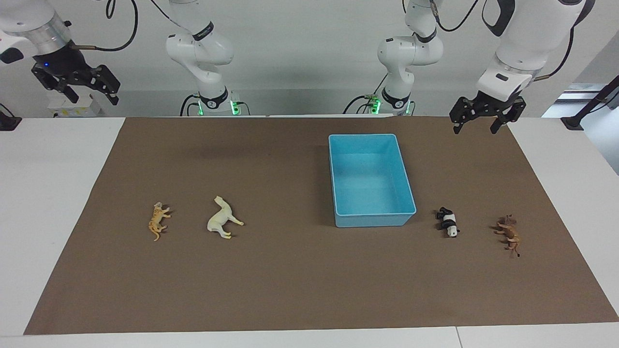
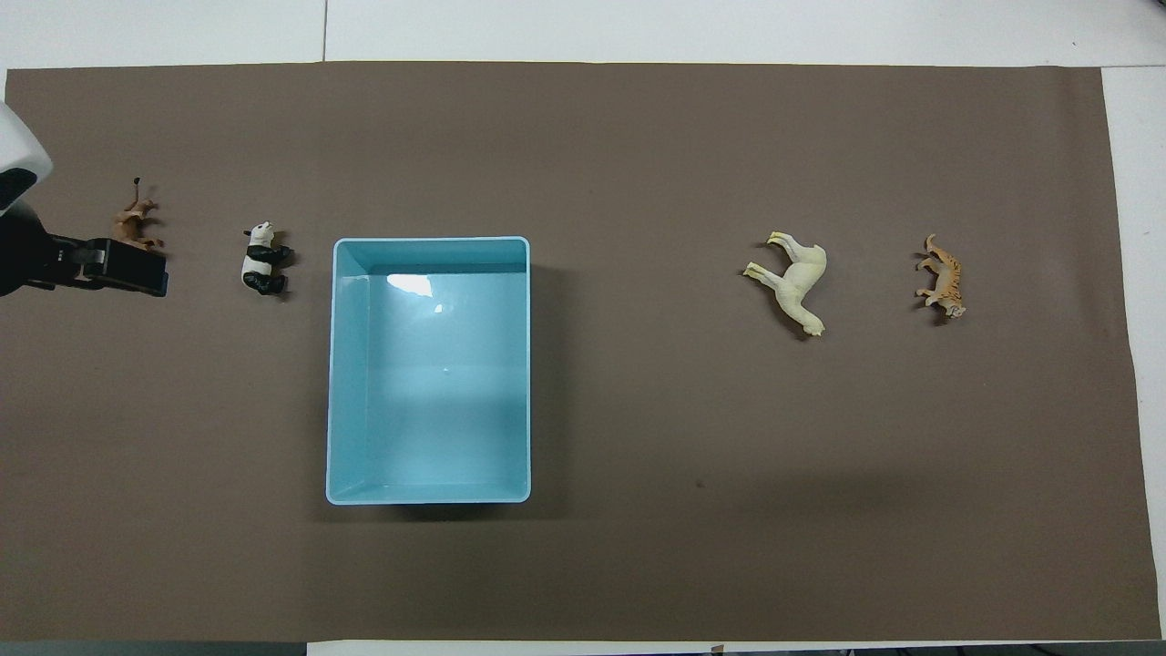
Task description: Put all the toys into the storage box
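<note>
The light blue storage box (image 1: pixel 373 220) (image 2: pixel 339 364) stands empty on the brown mat. All four toys lie on the mat. The panda (image 1: pixel 448 222) (image 2: pixel 261 260) and the brown lion (image 1: pixel 508 233) (image 2: pixel 132 223) lie toward the left arm's end. The cream horse (image 1: pixel 221 218) (image 2: pixel 800 281) and the orange tiger (image 1: pixel 157 220) (image 2: pixel 943 278) lie toward the right arm's end. My left gripper (image 1: pixel 475 129) (image 2: pixel 118 266) is open and empty, raised over the mat; from overhead it overlaps the lion. My right gripper (image 1: pixel 92 96) is open and empty, raised over the white table off the mat's end.
The brown mat (image 1: pixel 290 280) covers most of the white table (image 1: pixel 53 193). Both arm bases (image 1: pixel 213 101) stand at the robots' edge. A black stand (image 1: pixel 575 121) sits at the table corner by the left arm's end.
</note>
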Tool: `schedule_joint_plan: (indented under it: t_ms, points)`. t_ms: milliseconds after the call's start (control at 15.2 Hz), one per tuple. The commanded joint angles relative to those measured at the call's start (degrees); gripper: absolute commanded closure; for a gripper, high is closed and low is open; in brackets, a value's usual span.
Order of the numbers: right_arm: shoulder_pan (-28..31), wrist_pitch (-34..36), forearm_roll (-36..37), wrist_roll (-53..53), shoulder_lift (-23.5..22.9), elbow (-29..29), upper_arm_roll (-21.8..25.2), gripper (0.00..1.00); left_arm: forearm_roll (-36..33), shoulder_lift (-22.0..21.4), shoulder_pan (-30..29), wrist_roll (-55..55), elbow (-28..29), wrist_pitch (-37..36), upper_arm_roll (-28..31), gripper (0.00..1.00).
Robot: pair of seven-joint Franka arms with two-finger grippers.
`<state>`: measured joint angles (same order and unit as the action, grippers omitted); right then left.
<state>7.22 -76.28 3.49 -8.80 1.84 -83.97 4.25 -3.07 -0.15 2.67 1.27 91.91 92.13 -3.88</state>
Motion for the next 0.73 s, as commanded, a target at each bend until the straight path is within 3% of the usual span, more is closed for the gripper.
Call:
schedule_joint_plan:
  t_ms: [0,264,462,660]
  points:
    - [0.34,-3.95,-0.24,0.36,2.72,-5.3,-0.3,0.0,-0.89,5.49,0.32,1.18,0.9,6.72,0.18,0.0]
    - [0.34,-14.84,-0.33,0.8,5.63,-16.12,-0.3,0.0,-0.01,12.26,-0.21,2.15,2.56,16.04,0.18,0.0]
    - [-0.01,-19.42,-0.59,5.18,3.35,-19.03,-0.39,0.0,0.43,12.71,-1.78,2.85,8.97,25.43,0.27,0.0]
    - [-0.01,-25.13,-2.61,7.64,-0.95,-21.49,-0.39,0.0,0.78,17.36,-1.96,2.68,9.95,28.62,0.27,0.0]
